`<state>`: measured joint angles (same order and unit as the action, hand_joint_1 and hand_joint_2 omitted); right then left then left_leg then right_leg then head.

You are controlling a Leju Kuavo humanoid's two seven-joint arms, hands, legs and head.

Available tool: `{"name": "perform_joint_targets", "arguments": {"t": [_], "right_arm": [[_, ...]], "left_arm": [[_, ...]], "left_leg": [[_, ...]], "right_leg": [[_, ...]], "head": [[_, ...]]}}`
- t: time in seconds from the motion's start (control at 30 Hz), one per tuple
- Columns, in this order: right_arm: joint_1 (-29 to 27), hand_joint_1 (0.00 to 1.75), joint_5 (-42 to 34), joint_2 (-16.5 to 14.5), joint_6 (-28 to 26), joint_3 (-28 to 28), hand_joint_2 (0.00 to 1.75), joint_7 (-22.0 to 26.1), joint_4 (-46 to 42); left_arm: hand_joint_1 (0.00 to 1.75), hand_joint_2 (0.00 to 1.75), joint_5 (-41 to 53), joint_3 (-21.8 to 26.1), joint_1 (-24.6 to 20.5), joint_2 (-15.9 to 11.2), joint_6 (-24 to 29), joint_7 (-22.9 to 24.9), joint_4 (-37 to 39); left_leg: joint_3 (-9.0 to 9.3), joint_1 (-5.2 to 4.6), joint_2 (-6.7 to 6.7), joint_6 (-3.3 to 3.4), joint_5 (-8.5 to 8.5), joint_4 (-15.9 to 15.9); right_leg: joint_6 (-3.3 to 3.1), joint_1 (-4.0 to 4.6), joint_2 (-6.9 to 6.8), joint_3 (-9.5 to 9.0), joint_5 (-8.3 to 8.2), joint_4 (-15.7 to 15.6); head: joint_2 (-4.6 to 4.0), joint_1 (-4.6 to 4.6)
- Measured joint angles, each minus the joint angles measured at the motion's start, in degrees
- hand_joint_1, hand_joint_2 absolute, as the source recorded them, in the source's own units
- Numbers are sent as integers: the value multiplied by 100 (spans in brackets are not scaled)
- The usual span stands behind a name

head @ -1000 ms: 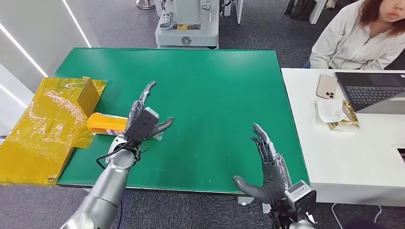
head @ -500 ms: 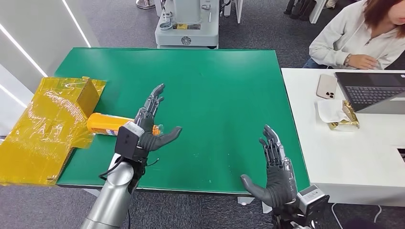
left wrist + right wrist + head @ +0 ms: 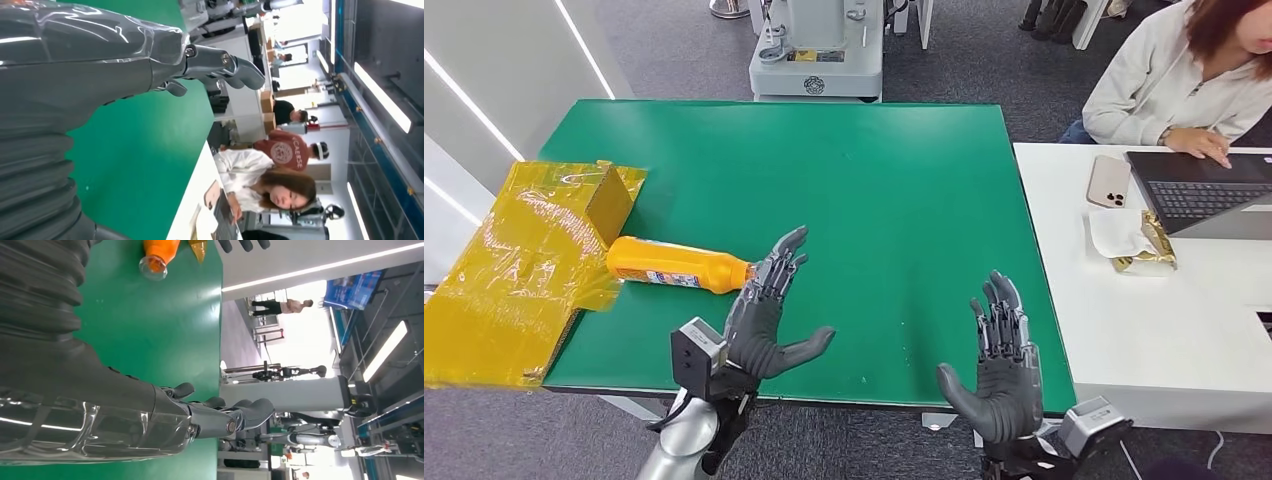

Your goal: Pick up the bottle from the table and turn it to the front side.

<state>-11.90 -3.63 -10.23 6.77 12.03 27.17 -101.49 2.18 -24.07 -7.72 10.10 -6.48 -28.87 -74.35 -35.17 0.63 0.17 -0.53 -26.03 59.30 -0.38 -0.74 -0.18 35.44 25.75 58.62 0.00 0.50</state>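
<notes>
- The bottle (image 3: 679, 265), orange with a label band, is seen lying on its side near the left edge of the green tabletop (image 3: 874, 180), its neck toward the middle and its base just beside the yellow wrapped box (image 3: 524, 260).
- The left hand (image 3: 764, 320) is held above the near part of the tabletop, fingers (image 3: 782, 262) spread and grasping nothing; the fingertips are well above the bottle's neck, though they overlap it in the head view.
- The palm is turned inward with the thumb splayed, which is judged a posture suited to closing round the bottle's body from the side.
- The right hand (image 3: 1002, 365) is held upright over the near right corner, released and carrying nothing, well apart from the bottle; it is probably kept aside so that the reach is left unobstructed.
- In the right wrist view the bottle's clear mouth (image 3: 152, 266) is seen to face across the green surface.
- The task is judged to be at its start: the bottle is not yet lifted or turned.
- A person (image 3: 1174, 75) is seated at the white desk (image 3: 1144, 320) beside a laptop (image 3: 1204, 195).
</notes>
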Motion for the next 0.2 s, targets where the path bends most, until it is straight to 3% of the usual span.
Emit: {"name": "perform_joint_targets", "arguments": {"t": [0.2], "right_arm": [[6,0,33,-196,110,-111,175,-197,-104]], "left_arm": [[0,175,30,-36,96,31,-6,108,-185]], "left_leg": [[0,0,-1,0,0,0]], "right_leg": [[0,0,-1,0,0,0]], "head": [[0,0]]}}
